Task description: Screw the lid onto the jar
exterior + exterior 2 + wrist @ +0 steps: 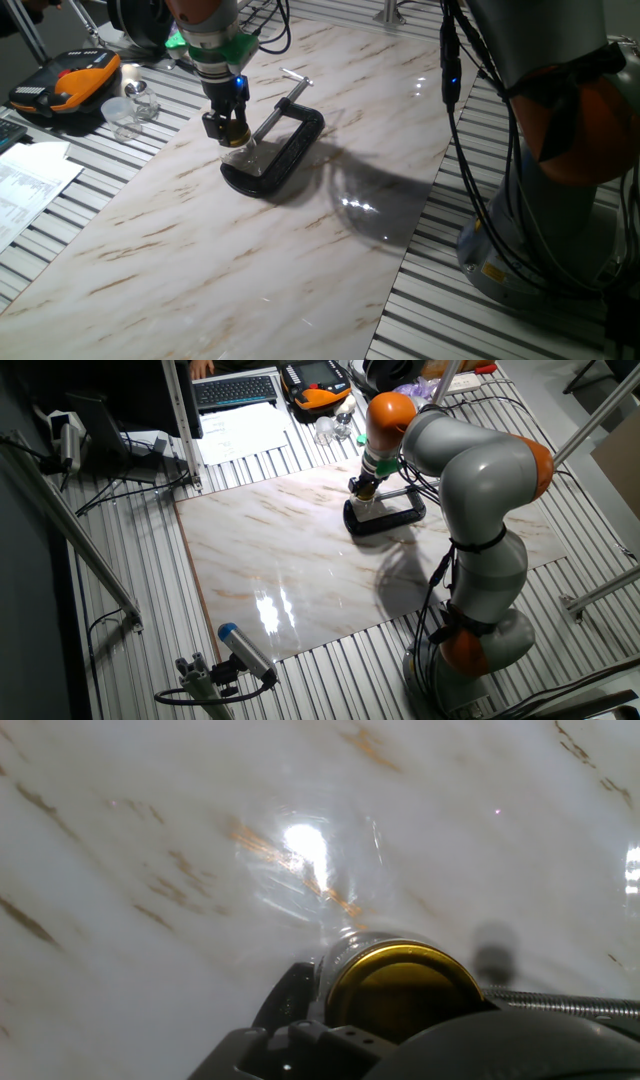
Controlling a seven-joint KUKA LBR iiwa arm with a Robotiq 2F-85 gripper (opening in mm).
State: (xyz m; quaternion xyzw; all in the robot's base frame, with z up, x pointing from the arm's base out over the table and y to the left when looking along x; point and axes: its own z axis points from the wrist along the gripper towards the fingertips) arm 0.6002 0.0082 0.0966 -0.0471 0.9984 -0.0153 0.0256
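Note:
The gold lid (235, 134) sits on top of the small clear glass jar (243, 158). The jar stands in the mouth of a black C-clamp (285, 150) that lies flat on the marble board. My gripper (232, 130) comes straight down over the jar, its black fingers on either side of the lid and shut on it. From the other fixed view, the lid and jar show below the gripper (367, 488). The hand view shows the lid (405, 990) on the jar's neck, with the glass body (310, 870) beyond it and the clamp screw (560, 1003) to the right.
An orange-black case (65, 85) and clear plastic containers (130, 108) lie at the back left off the board. Papers (30, 185) lie at the left edge. The arm's base and cables (540, 180) stand on the right. A keyboard (235, 390) lies behind the board.

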